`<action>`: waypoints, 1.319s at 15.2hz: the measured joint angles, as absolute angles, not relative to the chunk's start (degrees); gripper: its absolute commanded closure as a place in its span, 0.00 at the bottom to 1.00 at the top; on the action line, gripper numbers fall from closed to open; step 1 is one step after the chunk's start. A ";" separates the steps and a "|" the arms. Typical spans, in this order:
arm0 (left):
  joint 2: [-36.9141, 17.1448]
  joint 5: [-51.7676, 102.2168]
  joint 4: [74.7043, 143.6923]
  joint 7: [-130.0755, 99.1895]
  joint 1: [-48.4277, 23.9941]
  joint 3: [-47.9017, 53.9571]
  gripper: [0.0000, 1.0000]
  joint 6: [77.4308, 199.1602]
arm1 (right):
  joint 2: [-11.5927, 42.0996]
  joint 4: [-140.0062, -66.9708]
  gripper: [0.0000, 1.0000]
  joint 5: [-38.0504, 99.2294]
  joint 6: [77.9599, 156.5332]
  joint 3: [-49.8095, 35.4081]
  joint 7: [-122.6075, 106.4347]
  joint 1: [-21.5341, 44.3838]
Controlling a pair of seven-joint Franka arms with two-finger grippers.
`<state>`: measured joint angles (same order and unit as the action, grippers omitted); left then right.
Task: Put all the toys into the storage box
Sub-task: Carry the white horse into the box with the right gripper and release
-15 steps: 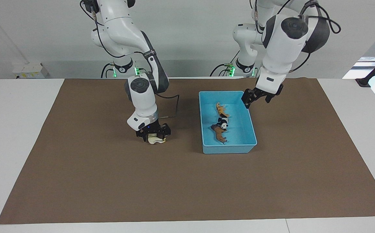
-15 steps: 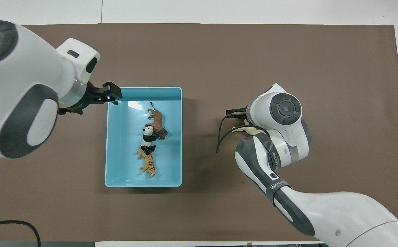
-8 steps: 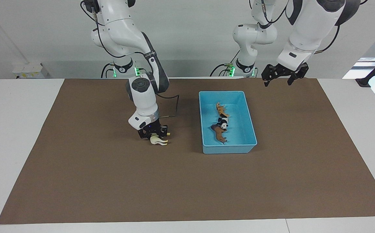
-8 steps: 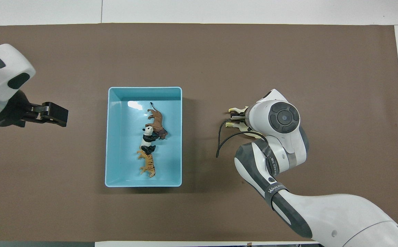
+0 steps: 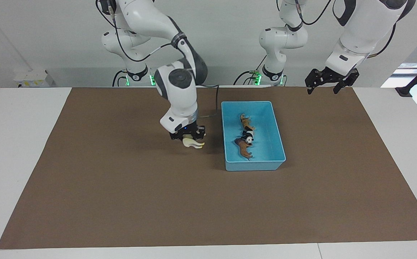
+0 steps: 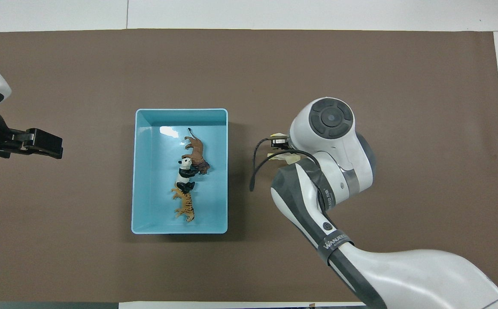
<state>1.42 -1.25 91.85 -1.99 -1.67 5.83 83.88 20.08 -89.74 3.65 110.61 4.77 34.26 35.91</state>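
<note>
The light blue storage box (image 5: 255, 166) (image 6: 180, 110) stands on the brown mat. In it lie the orange tiger (image 5: 245, 122) (image 6: 184, 206), the panda (image 5: 248, 136) (image 6: 184, 171) and the brown lion (image 5: 243, 148) (image 6: 196, 153), in a row. My right gripper (image 5: 188, 138) (image 6: 277, 145) is shut on the cream-white horse (image 5: 193, 143) (image 6: 286, 157) and holds it just above the mat, beside the box toward the right arm's end. My left gripper (image 5: 329, 82) (image 6: 38, 143) is open and empty, raised over the mat toward the left arm's end, apart from the box.
The brown mat (image 5: 122, 201) covers most of the white table (image 5: 14, 118). A black cable (image 6: 257, 165) loops from the right wrist beside the box.
My right gripper has lifted the horse off the mat and carried it toward the box. My left gripper has risen from the box's corner and drawn away toward its own end.
</note>
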 measured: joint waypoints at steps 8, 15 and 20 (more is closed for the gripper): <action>0.39 -1.24 92.02 -0.98 -0.62 6.02 0.00 84.98 | 36.68 -66.03 1.00 6.52 107.88 4.50 50.42 49.15; 0.46 -1.23 92.48 -0.98 -0.68 6.63 0.00 84.99 | 40.85 -69.07 0.00 6.38 114.57 5.06 52.16 50.28; 0.68 -1.23 92.49 -0.98 -0.44 6.33 0.00 84.97 | 37.83 -67.28 0.00 6.38 106.56 6.02 57.64 49.76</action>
